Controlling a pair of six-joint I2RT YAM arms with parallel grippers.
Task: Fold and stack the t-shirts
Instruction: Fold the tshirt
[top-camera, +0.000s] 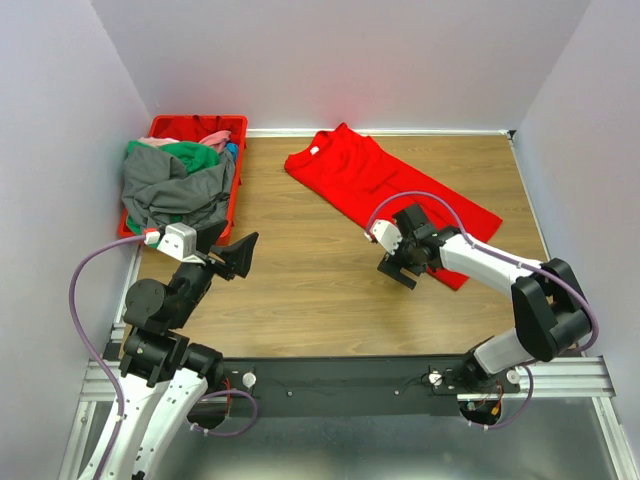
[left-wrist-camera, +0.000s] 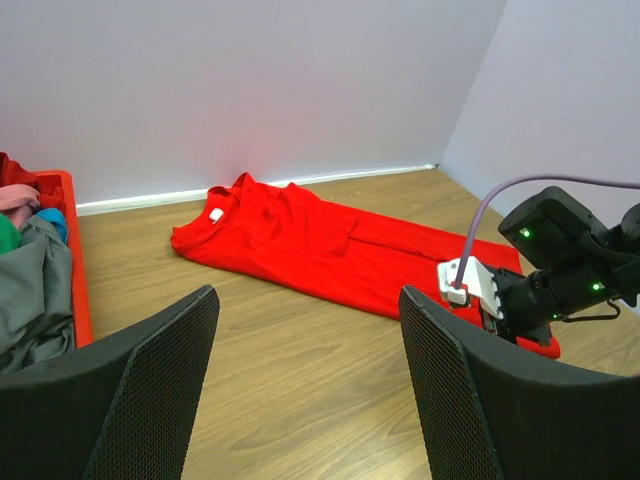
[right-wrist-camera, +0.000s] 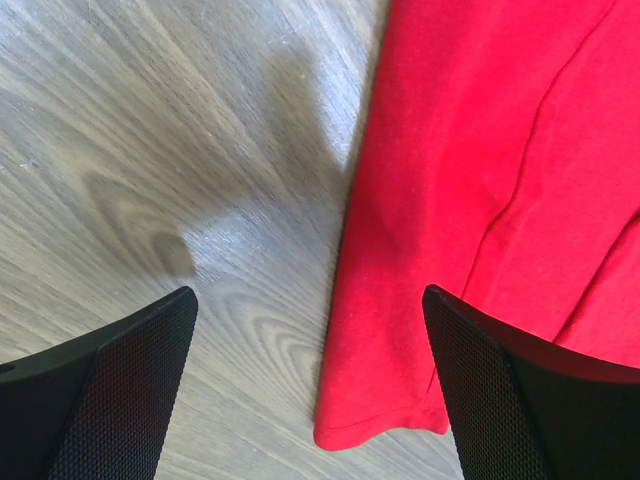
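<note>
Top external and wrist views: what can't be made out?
- Top view: grey t-shirt drapes over the red crate; shirts beneath can't be counted.
- Top view: right arm covers part of the red t-shirt.
- Left wrist view: crate cut off by the left edge.
- Right wrist view: only one shirt corner shows; frame cuts the rest.

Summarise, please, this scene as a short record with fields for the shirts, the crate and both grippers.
Laid-out shirt: bright red cloth t-shirt, flat on the wooden table
Waiting shirts: grey, green and pink cloth shirts, heaped in the red plastic crate
Left gripper: open, empty, off the cloth
Right gripper: open, empty, over the shirt's edge near its hem
</note>
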